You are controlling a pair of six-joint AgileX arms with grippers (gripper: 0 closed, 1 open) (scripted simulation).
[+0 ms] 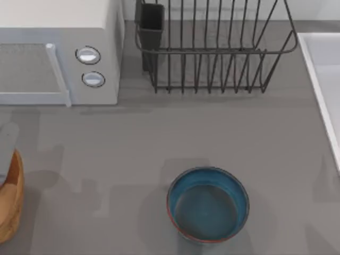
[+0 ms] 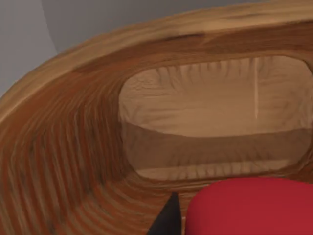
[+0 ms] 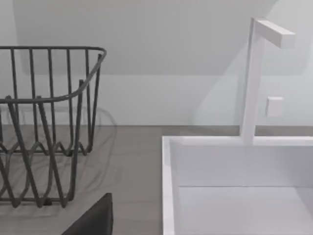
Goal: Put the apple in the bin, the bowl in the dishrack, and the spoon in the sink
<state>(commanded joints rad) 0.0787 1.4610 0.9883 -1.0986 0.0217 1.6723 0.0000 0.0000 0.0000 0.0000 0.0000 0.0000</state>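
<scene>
Grey table: your left gripper's fingers grip the apple over the bin. Release off-centre and it may strike the rim (right fingers: empty).

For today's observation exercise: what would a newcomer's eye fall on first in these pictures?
Probably the blue bowl, standing alone on the grey table near the front. Next, the red apple held right over the wooden bin at the table's left edge. Behind stand the black dishrack and a white microwave.

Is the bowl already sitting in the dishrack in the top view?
No: the bowl rests on the grey table, nearer the camera than the dishrack and apart from it.
</scene>
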